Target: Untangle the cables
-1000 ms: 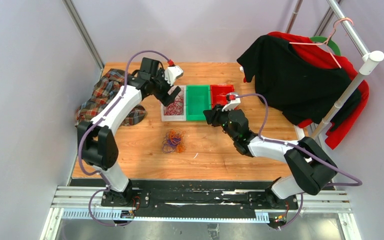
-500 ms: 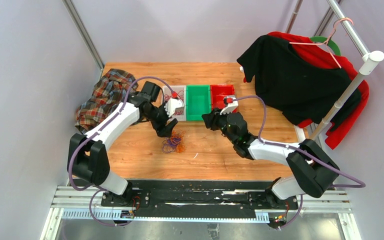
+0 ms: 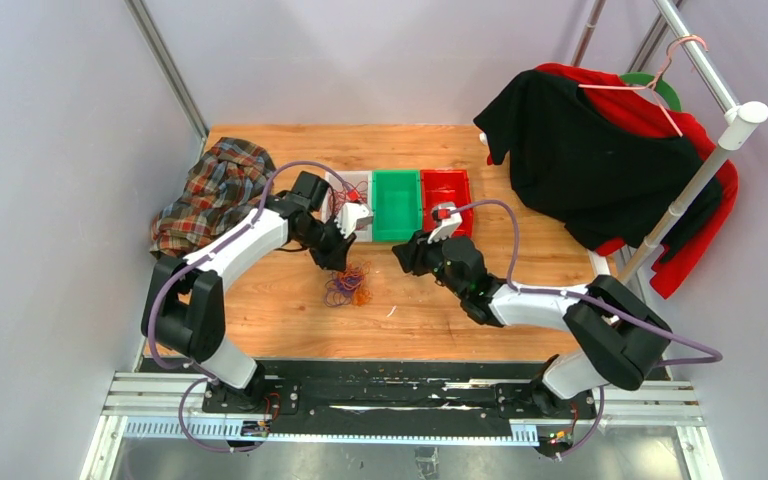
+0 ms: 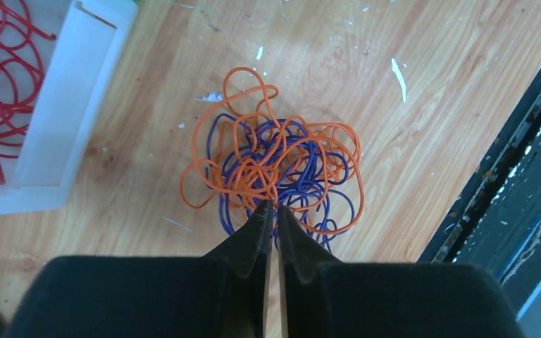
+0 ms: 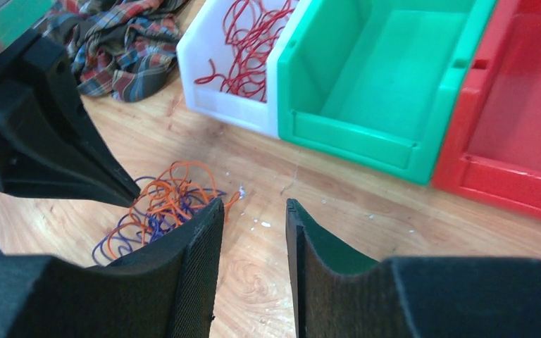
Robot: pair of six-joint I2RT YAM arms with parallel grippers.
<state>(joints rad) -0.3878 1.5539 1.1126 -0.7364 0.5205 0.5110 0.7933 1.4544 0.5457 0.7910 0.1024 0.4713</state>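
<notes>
My left tool (image 4: 272, 205) sat low over the table (image 4: 408, 127), its two fingers pressed almost together w/ only a slit between them. The tips met the near edge of the cable tangle (image 4: 275, 169), right at an orange strand. I couldn't tell whether a strand was actually pinched. The tangle was orange & purple loops wound through each other, lying on bare wood near the front of the white bin (image 4: 63, 105), not touching it.

My right tool (image 5: 255, 204) hung just above the table w/ fingers spread, nothing between them. The tangle lay just to its left, partly hidden behind one finger. My left tool's dark fingers came in from the far side of the tangle.

Red cables (image 5: 250, 42) lay loose inside the white bin. Next to it, side by side & touching, stood a green bin (image 5: 352, 134), then a red bin (image 5: 479, 176); I saw nothing in either as far as the wrist view reached.

From above, a plaid cloth (image 3: 210, 190) was bunched at the table's left edge, well apart from the tangle. A black garment (image 3: 580, 160) hung on the rack at right.
</notes>
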